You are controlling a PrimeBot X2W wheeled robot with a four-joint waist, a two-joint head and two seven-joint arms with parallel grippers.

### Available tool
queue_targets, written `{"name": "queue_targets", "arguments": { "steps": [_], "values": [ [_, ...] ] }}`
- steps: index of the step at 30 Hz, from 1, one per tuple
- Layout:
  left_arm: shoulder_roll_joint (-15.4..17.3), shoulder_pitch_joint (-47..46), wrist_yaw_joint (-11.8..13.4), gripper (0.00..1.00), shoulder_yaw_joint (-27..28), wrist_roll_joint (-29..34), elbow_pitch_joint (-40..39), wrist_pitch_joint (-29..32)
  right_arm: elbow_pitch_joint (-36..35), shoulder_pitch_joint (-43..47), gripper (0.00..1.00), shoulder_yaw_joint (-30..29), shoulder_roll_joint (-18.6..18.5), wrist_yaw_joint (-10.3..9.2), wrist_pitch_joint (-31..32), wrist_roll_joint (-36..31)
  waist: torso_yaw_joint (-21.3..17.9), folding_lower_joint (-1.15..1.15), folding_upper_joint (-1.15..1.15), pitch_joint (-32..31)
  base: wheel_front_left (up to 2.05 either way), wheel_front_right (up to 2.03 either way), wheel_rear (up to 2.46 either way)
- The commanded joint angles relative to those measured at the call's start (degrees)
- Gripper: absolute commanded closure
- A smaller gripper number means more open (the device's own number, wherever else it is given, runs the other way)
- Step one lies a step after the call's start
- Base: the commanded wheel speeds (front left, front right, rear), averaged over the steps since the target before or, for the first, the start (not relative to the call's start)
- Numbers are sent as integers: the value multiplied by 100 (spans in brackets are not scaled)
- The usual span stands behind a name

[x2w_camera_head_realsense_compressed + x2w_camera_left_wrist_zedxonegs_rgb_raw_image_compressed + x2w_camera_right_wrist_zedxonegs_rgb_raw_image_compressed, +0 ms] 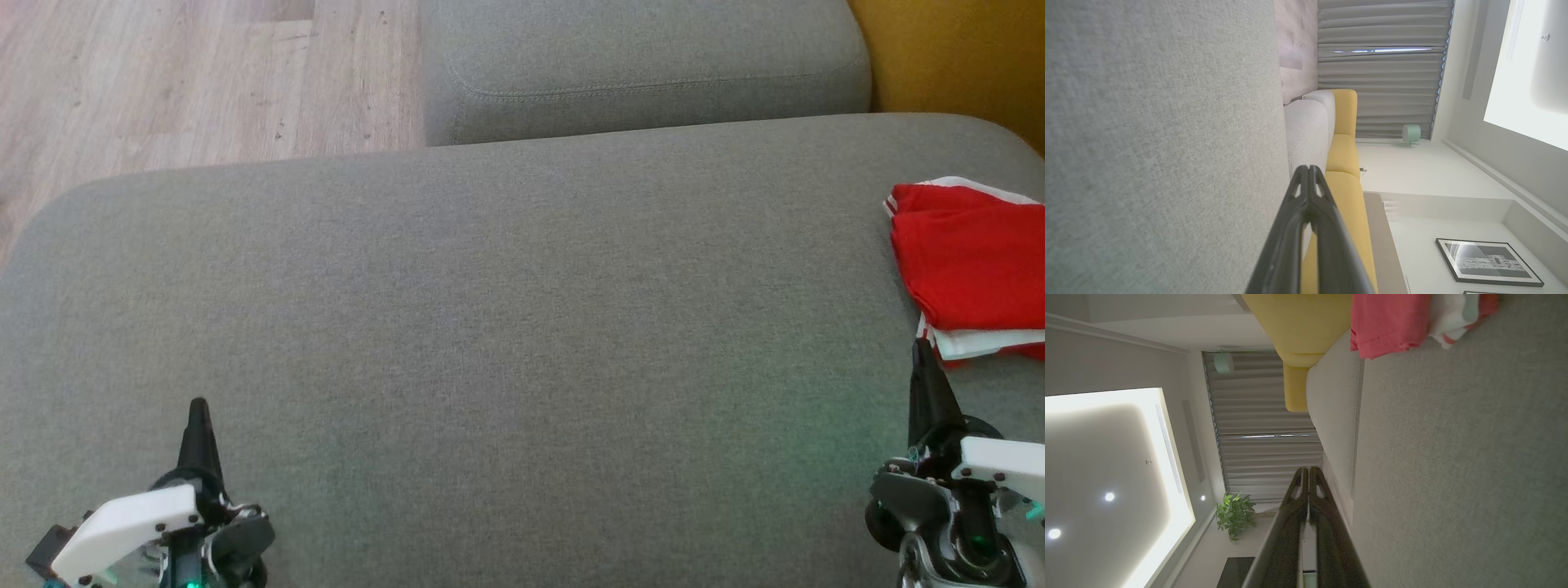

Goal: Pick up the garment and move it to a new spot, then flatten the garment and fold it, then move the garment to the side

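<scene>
The garment (967,265) is red with white trim and lies folded at the right edge of the grey sofa seat (506,310); it also appears in the right wrist view as the garment (1392,322) at the top. My right gripper (924,347) is shut and empty, its tip just below the garment's near white edge. In its own wrist view the right gripper (1308,470) has its fingers pressed together. My left gripper (198,406) sits at the lower left, shut and empty, far from the garment. In the left wrist view the left gripper (1308,168) is closed tip to tip.
A second grey cushion (645,65) lies beyond the seat. Wooden floor (163,82) is at the upper left, and a yellow sofa part (963,57) at the upper right. Curtains (1380,69) and a framed picture (1488,261) appear in the left wrist view.
</scene>
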Motion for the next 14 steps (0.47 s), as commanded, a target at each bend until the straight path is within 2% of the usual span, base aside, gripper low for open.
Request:
{"name": "queue_targets", "arguments": {
  "steps": [1, 14],
  "values": [
    [43, -275, -40, 100, 203, 31, -163, 24, -179, -267, 100, 92, -12, -4, 54, -13, 0, 0, 0, 0, 0, 0, 0],
    [26, -277, -40, 100, 227, 52, -162, 44, -178, -269, 100, 75, 0, -4, 67, -27, 0, 0, 0, 0, 0, 0, 0]
  ]
}}
